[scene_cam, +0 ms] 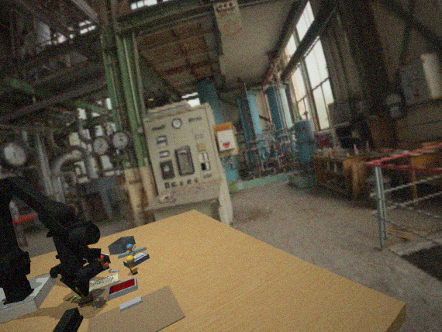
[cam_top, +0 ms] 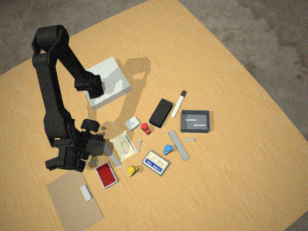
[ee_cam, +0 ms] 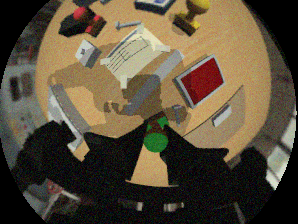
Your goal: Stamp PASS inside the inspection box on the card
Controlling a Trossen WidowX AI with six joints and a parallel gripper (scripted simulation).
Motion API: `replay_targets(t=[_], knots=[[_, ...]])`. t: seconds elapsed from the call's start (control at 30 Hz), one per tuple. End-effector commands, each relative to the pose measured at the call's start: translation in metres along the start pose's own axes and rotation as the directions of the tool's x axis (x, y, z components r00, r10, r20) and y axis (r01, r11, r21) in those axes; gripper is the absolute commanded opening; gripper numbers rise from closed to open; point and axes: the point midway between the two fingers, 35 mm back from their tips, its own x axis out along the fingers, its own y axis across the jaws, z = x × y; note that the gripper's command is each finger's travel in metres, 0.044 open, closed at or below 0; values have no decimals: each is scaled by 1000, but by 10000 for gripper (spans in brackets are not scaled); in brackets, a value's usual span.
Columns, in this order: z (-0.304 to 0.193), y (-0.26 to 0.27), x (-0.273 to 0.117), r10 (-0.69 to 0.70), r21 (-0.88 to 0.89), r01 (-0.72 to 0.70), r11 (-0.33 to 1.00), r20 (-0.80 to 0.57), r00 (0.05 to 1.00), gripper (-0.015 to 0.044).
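- Clamping a green-knobbed stamp (ee_cam: pixel 156 140) between its part-closed fingers, the black gripper (ee_cam: pixel 154 152) hangs low over the wooden bench (cam_top: pixel 216 162), just off the far-left corner of the red ink pad (cam_top: pixel 106 175).
- The held stamp shows only as a green spot at the fingertips in the exterior view (scene_cam: pixel 79 298), very low over the bench; whether it touches the surface cannot be told.
- The inspection card (cam_top: pixel 124 145), cream with faint ruled lines, lies just beyond the red pad, partly in the arm's shadow.
- Three other stamps stand apart on the bench: a yellow stamp (cam_top: pixel 132 170) just right of the red pad, a red stamp (cam_top: pixel 145 128) farther back and a blue stamp (cam_top: pixel 167 148) to the right.
- A blue-and-white stamp pad tin (cam_top: pixel 155 162) sits between the yellow and blue stamps.
- A brown clipboard (cam_top: pixel 74 201) lies at the near-left, and a dark tray (cam_top: pixel 195 121), a black block (cam_top: pixel 161 112) and a marker (cam_top: pixel 178 103) sit well to the right.
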Motion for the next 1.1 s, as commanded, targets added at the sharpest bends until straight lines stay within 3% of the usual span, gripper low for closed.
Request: replay_targets(t=[0.0,0.1,0.43,0.57,0.83,1.07], knots=[[0,3,7,10,-3,-10,1000,3,1000,0],[0,3,8,10,-3,-10,1000,3,1000,0],[0,1,4,3,0,-3,1000,-1,1000,263],[0,-1,-4,3,0,-3,1000,-1,1000,263],[0,-1,-110,9,-3,-9,1000,3,1000,263],[0,0,-113,9,-3,-9,1000,3,1000,263]])
